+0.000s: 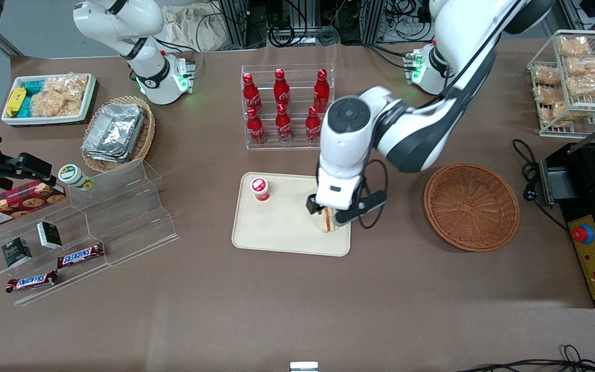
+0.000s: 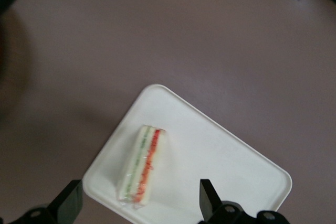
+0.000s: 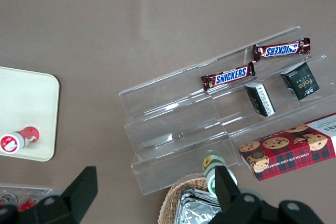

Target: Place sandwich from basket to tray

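Observation:
The sandwich (image 1: 327,222) (image 2: 142,165), a clear-wrapped wedge with green and orange-red stripes facing up, lies on the cream tray (image 1: 282,227) (image 2: 220,156) close to the tray's corner nearest the basket. My left gripper (image 1: 331,211) (image 2: 139,192) hovers high above it, open. Its black fingers (image 2: 208,195) stand wide apart on either side of the sandwich and touch nothing. The round reddish-brown wicker basket (image 1: 471,206) sits empty beside the tray, toward the working arm's end of the table.
A small red-capped bottle (image 1: 260,188) lies on the tray's corner toward the parked arm. A clear rack of red cola bottles (image 1: 283,106) stands farther from the front camera than the tray. A stepped acrylic shelf (image 1: 116,206) and a black machine (image 1: 594,217) flank the area.

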### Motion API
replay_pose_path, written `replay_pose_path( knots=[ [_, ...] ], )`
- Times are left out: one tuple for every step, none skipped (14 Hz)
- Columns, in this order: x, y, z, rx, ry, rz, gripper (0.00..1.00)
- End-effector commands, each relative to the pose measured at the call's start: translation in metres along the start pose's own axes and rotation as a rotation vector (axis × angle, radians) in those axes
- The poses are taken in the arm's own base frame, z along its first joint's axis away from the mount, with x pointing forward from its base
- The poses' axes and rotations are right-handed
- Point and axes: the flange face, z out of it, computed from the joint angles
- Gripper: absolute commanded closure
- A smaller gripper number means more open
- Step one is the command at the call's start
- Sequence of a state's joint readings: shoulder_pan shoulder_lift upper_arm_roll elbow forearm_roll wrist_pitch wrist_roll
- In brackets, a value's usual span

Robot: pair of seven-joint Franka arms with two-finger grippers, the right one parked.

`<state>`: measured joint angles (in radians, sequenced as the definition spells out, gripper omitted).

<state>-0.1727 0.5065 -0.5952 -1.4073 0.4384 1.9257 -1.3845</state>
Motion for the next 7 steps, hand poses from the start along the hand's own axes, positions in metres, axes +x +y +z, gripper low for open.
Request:
replay_pose_path(
  knots=[
    [0.038,-0.036,-0.034,0.023,0.054,-0.064,0.00],
    [0.048,-0.043,-0.035,0.028,0.054,-0.056,0.00],
    [0.059,-0.052,-0.038,0.041,0.047,-0.042,0.00],
    [0.071,-0.062,-0.046,0.042,0.036,-0.022,0.00],
    [0.076,-0.070,-0.054,0.043,0.015,0.022,0.00],
    [0.086,-0.082,-0.060,0.059,-0.010,0.058,0.00],
    [0.104,-0.101,-0.063,0.081,-0.032,0.087,0.00]
  ],
)
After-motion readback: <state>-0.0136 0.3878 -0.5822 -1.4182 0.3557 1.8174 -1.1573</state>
